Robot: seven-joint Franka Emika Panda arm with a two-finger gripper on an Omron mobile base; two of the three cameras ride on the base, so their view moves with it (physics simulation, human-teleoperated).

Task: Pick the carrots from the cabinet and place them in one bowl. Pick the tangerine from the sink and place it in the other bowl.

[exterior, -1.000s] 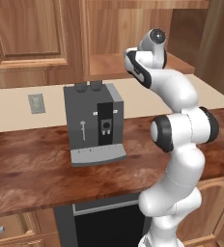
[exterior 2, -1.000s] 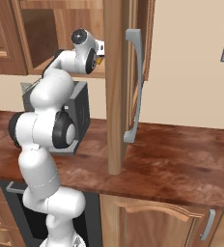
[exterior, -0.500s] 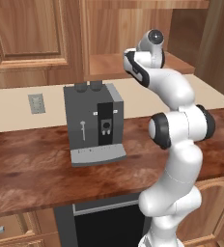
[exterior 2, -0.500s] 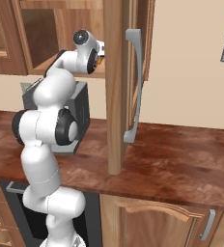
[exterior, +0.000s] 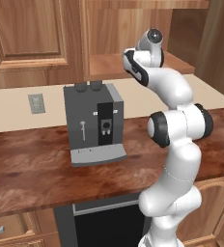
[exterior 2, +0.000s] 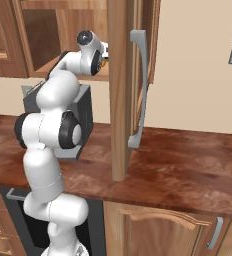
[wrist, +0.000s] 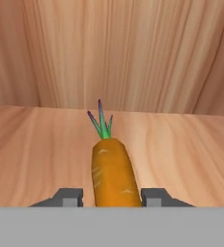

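One carrot (wrist: 113,173) between claw (wrist: 111,198) fingertips

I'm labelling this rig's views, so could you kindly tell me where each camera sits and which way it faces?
Left base view: behind the arm's left, facing forward and down at the coffee machine and counter; arm rises at right.
Right base view: behind its right, facing the open cabinet; arm at left.
Hand view: on the hand, facing the cabinet's back wall; fingers flank the carrot.
Both base views share arm, coffee machine, counter.
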